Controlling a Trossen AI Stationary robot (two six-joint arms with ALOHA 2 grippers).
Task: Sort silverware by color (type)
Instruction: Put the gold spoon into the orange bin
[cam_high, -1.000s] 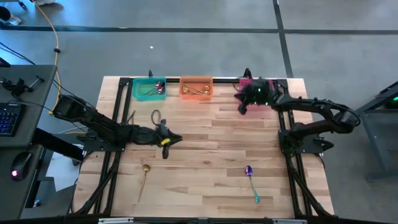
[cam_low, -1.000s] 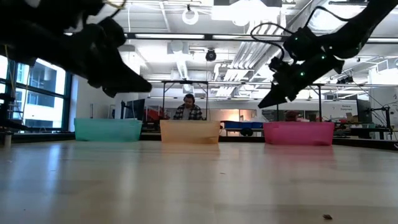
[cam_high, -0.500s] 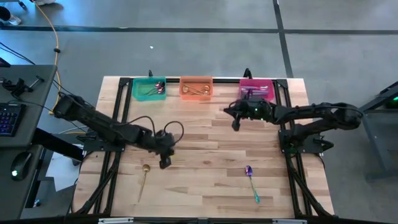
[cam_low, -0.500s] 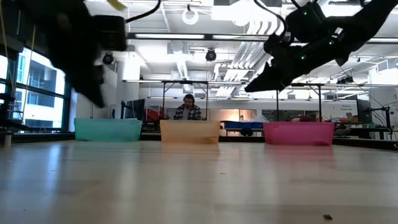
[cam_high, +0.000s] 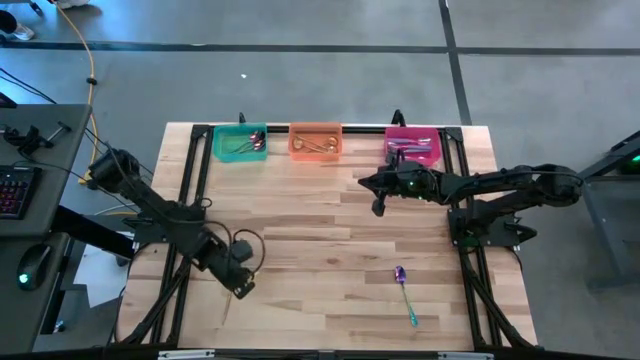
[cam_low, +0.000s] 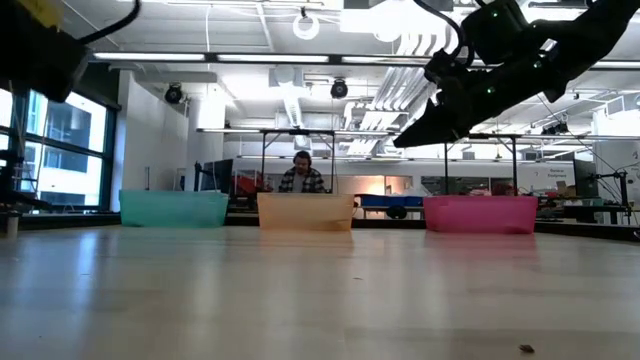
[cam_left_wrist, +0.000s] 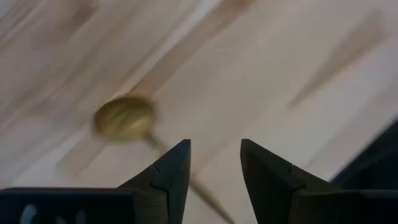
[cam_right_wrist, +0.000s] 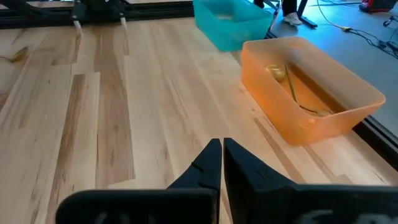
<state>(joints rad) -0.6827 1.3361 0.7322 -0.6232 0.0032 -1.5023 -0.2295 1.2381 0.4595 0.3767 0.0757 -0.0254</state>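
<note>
A gold spoon (cam_left_wrist: 124, 117) lies flat on the wooden table near the left front, its handle (cam_left_wrist: 163, 149) running toward my left gripper (cam_left_wrist: 214, 163). That gripper (cam_high: 240, 283) points down over the spoon, open, its fingers clear of the handle. A purple-blue spoon with a teal handle (cam_high: 405, 290) lies flat at the front right. My right gripper (cam_right_wrist: 221, 160) hangs shut and empty above the table (cam_high: 376, 203), in front of the pink bin (cam_high: 413, 145).
Along the far edge stand a teal bin (cam_high: 240, 142) with multicoloured pieces, an orange bin (cam_high: 316, 140) with gold pieces (cam_right_wrist: 292, 87) and the pink bin with purple pieces. A person (cam_low: 303, 175) sits in the room beyond. Bare wood lies in the table's middle (cam_high: 320, 240).
My left gripper has swung from the table's middle toward the near left corner, over the gold spoon, and has tipped from nearly level to pointing down. My right gripper has come away from above the pink bin toward the table's middle, then stopped.
</note>
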